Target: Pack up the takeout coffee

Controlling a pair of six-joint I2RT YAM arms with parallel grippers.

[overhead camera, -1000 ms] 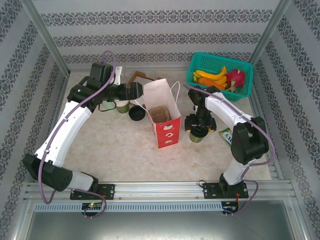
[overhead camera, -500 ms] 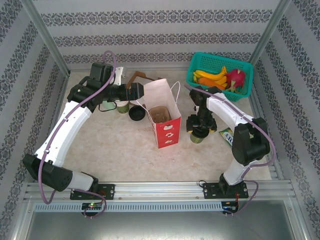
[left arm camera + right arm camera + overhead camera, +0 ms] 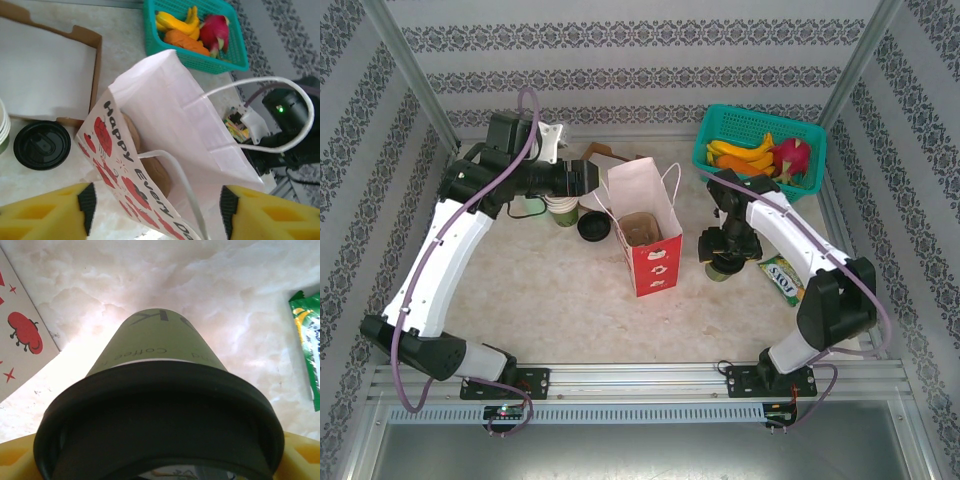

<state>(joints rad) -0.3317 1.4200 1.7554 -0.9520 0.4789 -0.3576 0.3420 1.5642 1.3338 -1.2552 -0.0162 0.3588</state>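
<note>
a pale marbled table (image 3: pixel 550 300) sits inside patterned walls, with a white-and-red paper bag (image 3: pixel 655 260) standing upright at its middle, mouth up, and a brown carrier (image 3: pixel 640 228) in its bottom. left of the bag, the left gripper (image 3: pixel 156 205) reaches in at the rim, its yellow fingers spread apart with the bag's near wall and one handle between them, pinching nothing. just left of the bag a loose black lid (image 3: pixel 593 226) lies flat. right of the bag, apart from its wall, the right gripper (image 3: pixel 728 243) points down and clamps the takeout coffee (image 3: pixel 160 340) at its black lid; whether the base is touching the table i cannot tell. as i judge it, a hold at the lid could pop it off and drop the cup, and the narrow mouth or a handle could snag the cup and tip the unsteadied bag
</note>
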